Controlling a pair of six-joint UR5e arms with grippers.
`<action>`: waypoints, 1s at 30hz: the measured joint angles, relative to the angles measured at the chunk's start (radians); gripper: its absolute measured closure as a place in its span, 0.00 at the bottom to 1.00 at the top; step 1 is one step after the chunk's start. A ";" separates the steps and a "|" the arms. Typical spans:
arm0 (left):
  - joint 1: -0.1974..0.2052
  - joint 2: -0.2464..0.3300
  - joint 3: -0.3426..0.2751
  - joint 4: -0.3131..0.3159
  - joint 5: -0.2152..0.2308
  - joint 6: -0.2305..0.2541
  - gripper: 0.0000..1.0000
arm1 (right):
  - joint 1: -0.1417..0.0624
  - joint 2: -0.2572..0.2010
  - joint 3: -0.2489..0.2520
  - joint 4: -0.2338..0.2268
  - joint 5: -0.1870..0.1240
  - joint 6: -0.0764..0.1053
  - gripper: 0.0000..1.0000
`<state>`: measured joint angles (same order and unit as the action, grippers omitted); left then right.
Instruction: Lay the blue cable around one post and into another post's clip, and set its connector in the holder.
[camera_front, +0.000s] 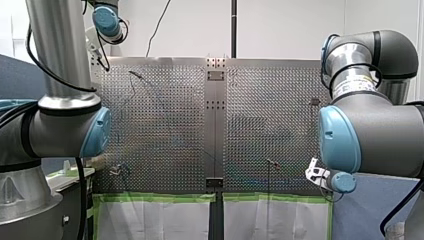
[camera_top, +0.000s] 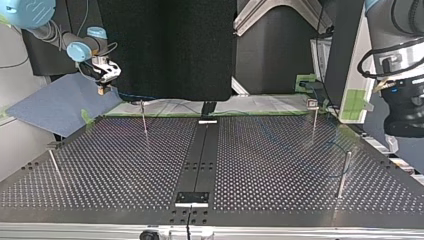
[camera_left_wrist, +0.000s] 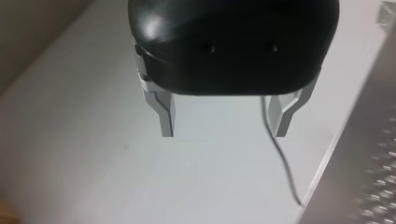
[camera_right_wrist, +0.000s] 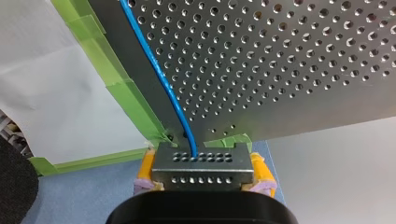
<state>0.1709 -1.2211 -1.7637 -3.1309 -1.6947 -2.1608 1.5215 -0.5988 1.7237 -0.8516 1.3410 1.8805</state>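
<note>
Clamping perforated grey connector (camera_right_wrist: 201, 164), right gripper (camera_right_wrist: 203, 173), blue cable (camera_right_wrist: 159, 74) attached, left gripper (camera_left_wrist: 224, 127) spread

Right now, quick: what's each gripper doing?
Left gripper: jaws open, empty.
Right gripper: shut on the connector of the blue cable.

This is a robotics laboratory test cell. The left arm (camera_front: 60, 120) and right arm (camera_front: 375, 125), grey industrial units with blue joint caps, flank a perforated metal table (camera_front: 165, 125) studded with thin posts (camera_top: 144, 119). Ahead of the right gripper (camera_right_wrist: 203, 170), green masking tape (camera_right_wrist: 126, 95) edges the plate. A black cloth lies between the arms.
</note>
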 joint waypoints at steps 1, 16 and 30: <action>-0.008 -0.008 0.002 -0.008 -0.007 0.008 0.00 | 0.000 0.000 0.000 0.000 0.000 -0.001 1.00; -0.119 -0.057 0.005 -0.131 -0.127 0.130 0.00 | 0.001 0.000 -0.002 0.000 0.000 -0.007 1.00; -0.130 -0.064 0.005 -0.241 -0.142 0.241 0.00 | 0.003 0.000 -0.002 0.000 0.000 -0.007 1.00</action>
<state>0.0414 -1.2852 -1.7591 -3.3716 -1.8366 -1.9203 1.5240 -0.5989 1.7219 -0.8513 1.3409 1.8733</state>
